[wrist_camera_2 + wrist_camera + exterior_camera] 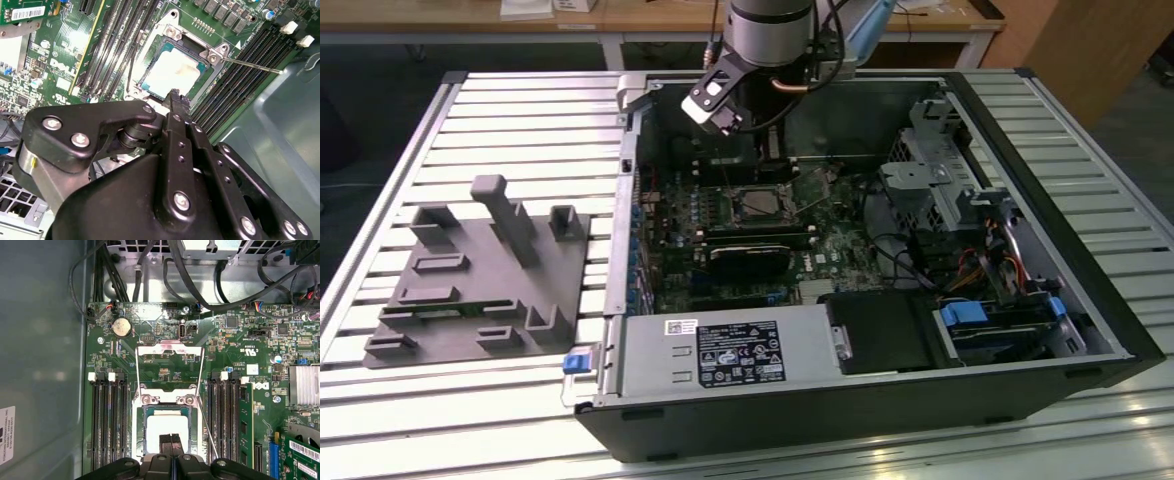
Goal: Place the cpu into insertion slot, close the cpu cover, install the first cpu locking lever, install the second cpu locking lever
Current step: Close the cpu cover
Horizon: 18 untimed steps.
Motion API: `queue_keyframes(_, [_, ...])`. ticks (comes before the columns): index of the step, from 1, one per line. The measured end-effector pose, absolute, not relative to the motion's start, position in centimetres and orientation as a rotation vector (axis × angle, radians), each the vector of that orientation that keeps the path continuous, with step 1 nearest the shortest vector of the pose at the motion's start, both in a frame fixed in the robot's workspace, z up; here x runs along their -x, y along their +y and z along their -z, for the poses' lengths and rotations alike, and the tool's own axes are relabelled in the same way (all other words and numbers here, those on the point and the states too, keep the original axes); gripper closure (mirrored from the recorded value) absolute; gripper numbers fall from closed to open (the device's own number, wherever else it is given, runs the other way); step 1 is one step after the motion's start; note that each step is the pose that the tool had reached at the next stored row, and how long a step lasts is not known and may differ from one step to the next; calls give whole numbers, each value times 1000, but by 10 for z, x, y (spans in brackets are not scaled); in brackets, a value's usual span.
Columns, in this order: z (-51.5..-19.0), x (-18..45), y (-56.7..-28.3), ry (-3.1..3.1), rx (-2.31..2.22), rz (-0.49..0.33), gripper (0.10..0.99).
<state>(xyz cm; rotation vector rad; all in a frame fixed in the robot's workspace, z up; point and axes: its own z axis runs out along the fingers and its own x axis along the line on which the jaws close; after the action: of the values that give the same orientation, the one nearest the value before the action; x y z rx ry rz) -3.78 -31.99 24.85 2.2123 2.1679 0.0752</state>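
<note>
The cpu (167, 426), a silver-grey square chip, lies flat in the insertion slot (165, 401) on the green board; it shows in the second wrist view too, cpu (172, 72). The cpu cover (170, 351) is flipped open and lies on the board beyond the slot, toward the coin battery. Thin wire locking levers (202, 385) stand raised beside the slot, and one lever (250, 64) sticks out over the memory slots. My gripper (171, 446) is shut with nothing in it, its tip (175, 97) just over the chip's near edge. In the exterior view the arm (774, 30) hangs over the slot (761, 205).
Long black memory slots (107, 420) flank the socket on both sides. Black cables (200, 285) cross the case wall beyond the board. A drive cage (934, 180) and a power supply (720, 350) fill the open case. A grey fixture (480, 270) sits on the slatted table at the exterior view's left.
</note>
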Motion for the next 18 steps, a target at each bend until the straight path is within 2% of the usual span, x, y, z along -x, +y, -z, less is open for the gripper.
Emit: queue_keyframes(18, [-260, 38, -320, 2168, -2212, -75, 980])
